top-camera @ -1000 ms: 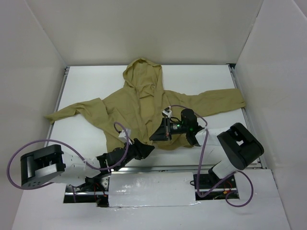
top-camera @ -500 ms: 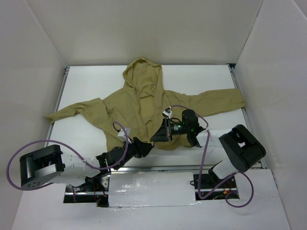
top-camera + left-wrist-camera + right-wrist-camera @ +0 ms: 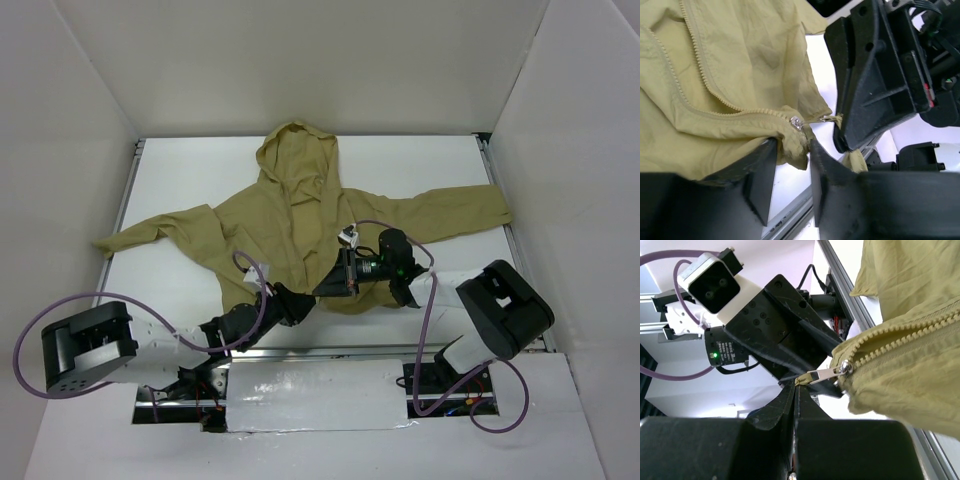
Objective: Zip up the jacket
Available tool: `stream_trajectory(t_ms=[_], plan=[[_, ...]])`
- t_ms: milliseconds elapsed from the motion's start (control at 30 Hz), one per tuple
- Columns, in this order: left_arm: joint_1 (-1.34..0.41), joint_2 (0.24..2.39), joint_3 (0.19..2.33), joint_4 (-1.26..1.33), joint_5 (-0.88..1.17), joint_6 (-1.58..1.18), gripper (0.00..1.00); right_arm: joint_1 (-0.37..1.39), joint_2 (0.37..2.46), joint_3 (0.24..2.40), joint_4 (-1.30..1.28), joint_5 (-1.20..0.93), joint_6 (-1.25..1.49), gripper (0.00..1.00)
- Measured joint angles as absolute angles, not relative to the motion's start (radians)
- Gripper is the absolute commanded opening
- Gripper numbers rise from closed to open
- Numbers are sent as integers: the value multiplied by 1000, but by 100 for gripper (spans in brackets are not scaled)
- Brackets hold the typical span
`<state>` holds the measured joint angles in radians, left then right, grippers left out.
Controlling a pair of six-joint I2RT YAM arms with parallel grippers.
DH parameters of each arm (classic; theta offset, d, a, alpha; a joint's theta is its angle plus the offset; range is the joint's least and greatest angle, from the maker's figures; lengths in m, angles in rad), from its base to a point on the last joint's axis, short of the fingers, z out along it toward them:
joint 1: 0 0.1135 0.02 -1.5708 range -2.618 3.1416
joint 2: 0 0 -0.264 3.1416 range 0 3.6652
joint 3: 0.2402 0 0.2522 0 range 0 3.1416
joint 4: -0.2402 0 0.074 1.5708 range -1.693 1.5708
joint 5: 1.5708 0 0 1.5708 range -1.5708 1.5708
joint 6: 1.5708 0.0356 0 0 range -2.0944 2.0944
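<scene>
The right gripper (image 3: 796,387) has its black fingers pressed together on the small silver metal zipper pull (image 3: 814,375), which sticks out sideways from the slider (image 3: 842,369) at the bottom end of the zipper. From the slider, two separate rows of tan zipper teeth (image 3: 900,335) lead away across the wrinkled cloth.

Just beside it, the left gripper (image 3: 792,146) faces the right one from the opposite side. Its jaws stand partway apart, with the bunched bottom hem corner (image 3: 794,142) of the cloth between them, directly under the slider. The cloth touches both fingers near their tips, but I cannot tell whether they are squeezing it. Above that corner, the left wrist view shows the two zipper tracks (image 3: 700,55) parted and running up in a widening V.

Both grippers meet at the near hem of the small olive-tan hooded cloth jacket (image 3: 290,215), which lies flat and front-up in the middle of the white desk (image 3: 420,165). Its hood (image 3: 295,150) points toward the far wall. One long sleeve (image 3: 150,232) stretches out to the left and the other sleeve (image 3: 460,208) to the right.
</scene>
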<state>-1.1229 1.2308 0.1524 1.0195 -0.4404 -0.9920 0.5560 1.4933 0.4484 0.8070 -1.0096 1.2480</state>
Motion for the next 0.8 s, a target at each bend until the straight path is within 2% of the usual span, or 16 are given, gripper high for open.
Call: stream_trajectory(t_ms=[100,133,200,333,367,800], plan=[[-1115,1246,152,1027,-437,-992,38,560,1493,448,807,-1010,1248,0],[-1112,1248,151,1029,-435,-992,32,563,1493,448,807,-1010,1248,0],[-1108,1250,151,1030,-432,-992,26,567,1493,448,807,-1010,1248,0],[-1106,1250,151,1028,-428,-986,2,570,1494,448,809,-1010,1253,0],[-1106,1250,151,1026,-427,-978,0,570,1494,448,812,-1010,1258,0],[-1106,1240,108,1070,-336,-965,0,572,1570,465,918,-1028,1341,0]])
